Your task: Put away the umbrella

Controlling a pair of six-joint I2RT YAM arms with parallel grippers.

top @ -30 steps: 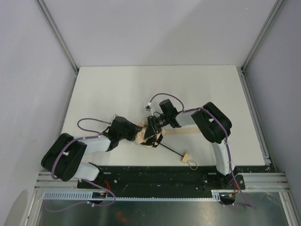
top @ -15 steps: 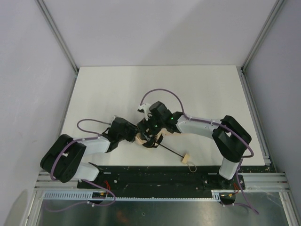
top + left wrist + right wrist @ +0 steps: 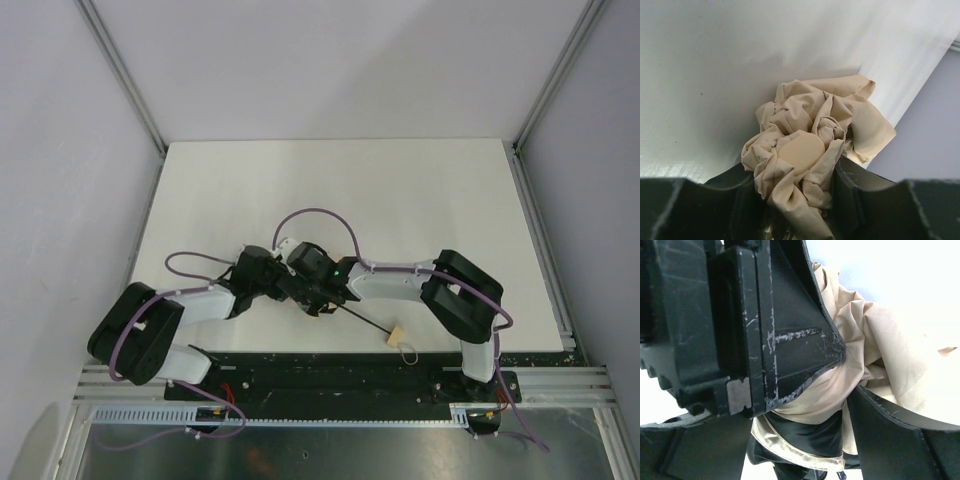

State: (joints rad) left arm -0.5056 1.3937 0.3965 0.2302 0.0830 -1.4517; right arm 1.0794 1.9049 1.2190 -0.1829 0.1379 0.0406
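Handle (image 3: 397, 334) of umbrella (image 3: 805, 150): top cam only

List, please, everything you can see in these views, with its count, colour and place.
umbrella: one, tan-beige, fabric bunched near the table's near centre, between both grippers
shaft: one, thin black, running from the bundle toward the near right
handle: one, tan, at the shaft's end by the near edge
loop strap: one, pale, just nearer than the handle
table: one, white, under everything
cables: two loops, purple, one arching by each wrist
left gripper: one, black, closed on the fabric bundle
right gripper: one, black, jaws apart around the same bundle
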